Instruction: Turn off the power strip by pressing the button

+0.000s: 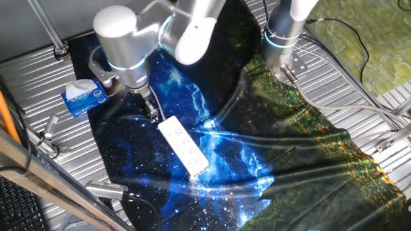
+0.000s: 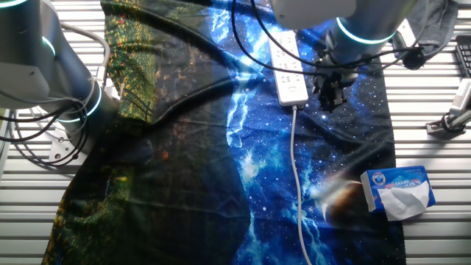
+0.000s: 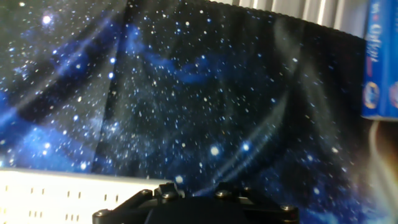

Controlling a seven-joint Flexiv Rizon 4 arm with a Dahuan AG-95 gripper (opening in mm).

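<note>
The white power strip (image 1: 183,145) lies slantwise on the starry blue cloth. It also shows in the other fixed view (image 2: 288,65), where its thin white cord (image 2: 297,169) runs down from the near end. My gripper (image 1: 152,113) hangs low over the cloth just beside the strip's corded end, apart from it, and shows dark in the other fixed view (image 2: 330,97). The hand view shows the dark hand body (image 3: 199,208) and a stretch of the strip (image 3: 56,196) at bottom left. The button is too small to make out. No view shows the fingertips clearly.
A blue-and-white tissue box (image 1: 85,96) stands on the cloth's edge near my gripper, and shows in the other fixed view (image 2: 397,190) and the hand view (image 3: 380,62). A second arm's base (image 1: 282,35) stands at the back. Metal clamps (image 1: 50,131) lie on the slatted table.
</note>
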